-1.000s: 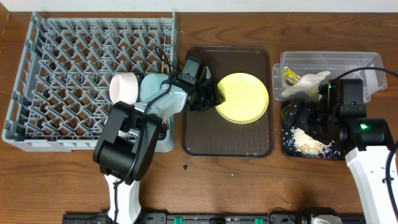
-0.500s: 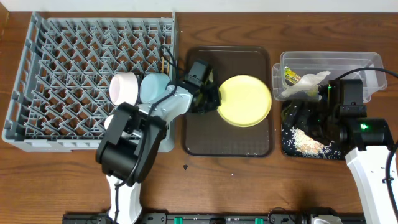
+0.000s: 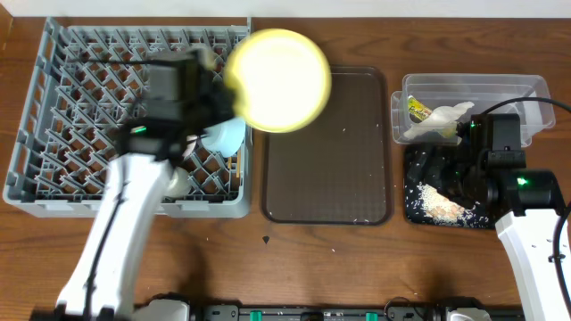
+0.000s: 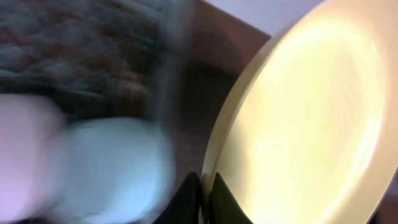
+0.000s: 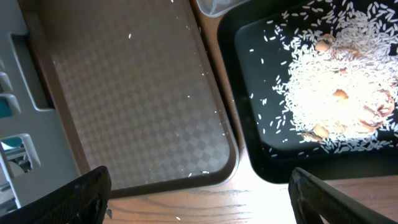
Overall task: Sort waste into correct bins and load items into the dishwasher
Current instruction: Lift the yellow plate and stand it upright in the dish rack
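My left gripper [image 3: 214, 92] is shut on the rim of the round yellow plate [image 3: 277, 79] and holds it high over the right side of the grey dish rack [image 3: 53, 116]. In the blurred left wrist view the fingers [image 4: 191, 200] pinch the plate [image 4: 311, 118] at its edge, with the light blue bowl [image 4: 112, 168] and pinkish bowl [image 4: 18, 155] below. The blue bowl [image 3: 224, 135] sits in the rack. My right gripper [image 3: 443, 171] is open and empty [image 5: 199, 208] over the black tray [image 3: 419, 212], which holds rice scraps [image 3: 439, 201]. Cup and chopsticks are partly hidden.
The brown serving tray [image 3: 326, 147] lies between the rack and the bins with only a few rice grains on it. The clear tub [image 3: 517, 89] at the back right holds the green-yellow wrapper [image 3: 417, 109] and the white napkin [image 3: 443, 119].
My left arm has lifted the yellow plate off the brown tray and carried it up and left toward the rack. The right arm has not moved.
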